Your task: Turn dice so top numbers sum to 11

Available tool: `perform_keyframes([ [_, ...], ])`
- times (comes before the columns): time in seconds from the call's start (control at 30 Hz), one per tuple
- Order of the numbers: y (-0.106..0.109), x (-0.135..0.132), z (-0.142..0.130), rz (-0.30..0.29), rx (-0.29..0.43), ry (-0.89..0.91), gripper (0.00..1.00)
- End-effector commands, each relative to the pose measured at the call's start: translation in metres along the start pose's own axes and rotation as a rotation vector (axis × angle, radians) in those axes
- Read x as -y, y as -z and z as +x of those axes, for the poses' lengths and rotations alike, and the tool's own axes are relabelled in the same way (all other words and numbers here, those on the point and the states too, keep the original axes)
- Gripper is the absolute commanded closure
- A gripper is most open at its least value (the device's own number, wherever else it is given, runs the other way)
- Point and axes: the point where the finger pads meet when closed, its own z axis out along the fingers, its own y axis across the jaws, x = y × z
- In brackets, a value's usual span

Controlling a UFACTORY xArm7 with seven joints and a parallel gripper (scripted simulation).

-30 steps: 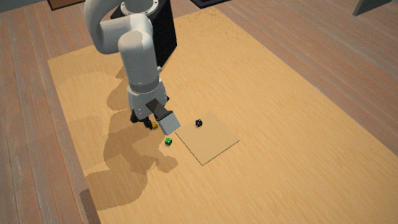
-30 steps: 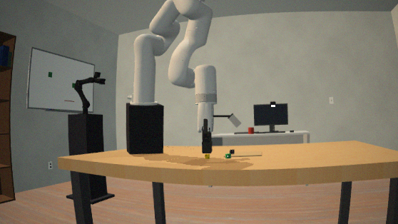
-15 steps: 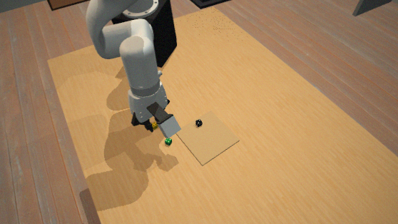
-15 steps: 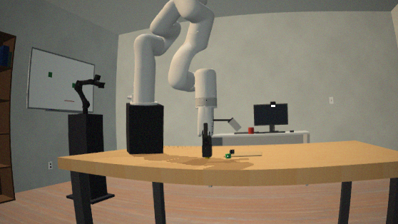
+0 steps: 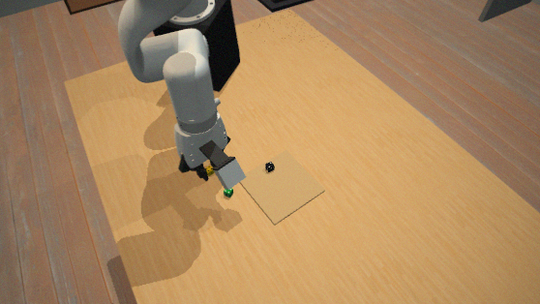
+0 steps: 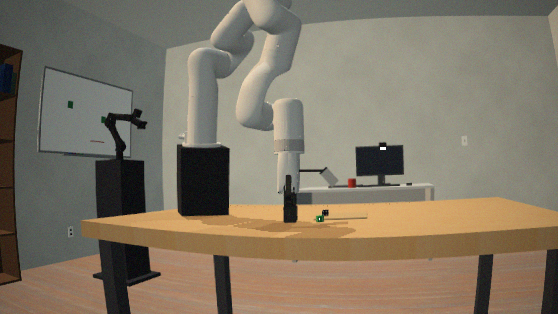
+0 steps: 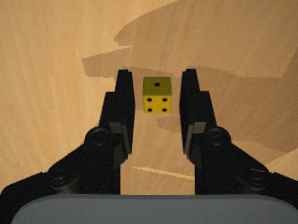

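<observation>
A yellow die (image 5: 209, 169) (image 7: 157, 95) lies on the bare table, left of the mat. My gripper (image 5: 202, 173) (image 6: 290, 217) (image 7: 157, 87) is down at the table and straddles it, open, with a gap on each side of the die. The wrist view shows a four-pip face and a one-pip face on it. A green die (image 5: 227, 192) (image 6: 319, 218) lies on the table just off the mat's near-left edge. A black die (image 5: 270, 167) (image 6: 325, 213) sits on the tan square mat (image 5: 285, 194) (image 6: 350, 217) near its far corner.
The arm's black base block (image 5: 220, 44) (image 6: 202, 180) stands at the back of the table. The table's left edge (image 5: 92, 194) runs well clear of the gripper. A second desk with a monitor (image 6: 379, 161) stands beyond the table.
</observation>
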Motion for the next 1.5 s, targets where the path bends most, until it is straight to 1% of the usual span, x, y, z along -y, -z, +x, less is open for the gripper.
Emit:
perform_keyframes([
  [0.0,0.0005,-0.0005,0.0008,-0.001,-0.002,0.0,0.69],
  [0.97,0.0005,-0.0005,0.0008,-0.001,-0.002,0.0,0.69],
  [1.0,0.0005,-0.0005,0.0008,-0.001,-0.002,0.0,0.89],
  [1.47,0.0005,-0.0005,0.0008,-0.001,-0.002,0.0,0.89],
])
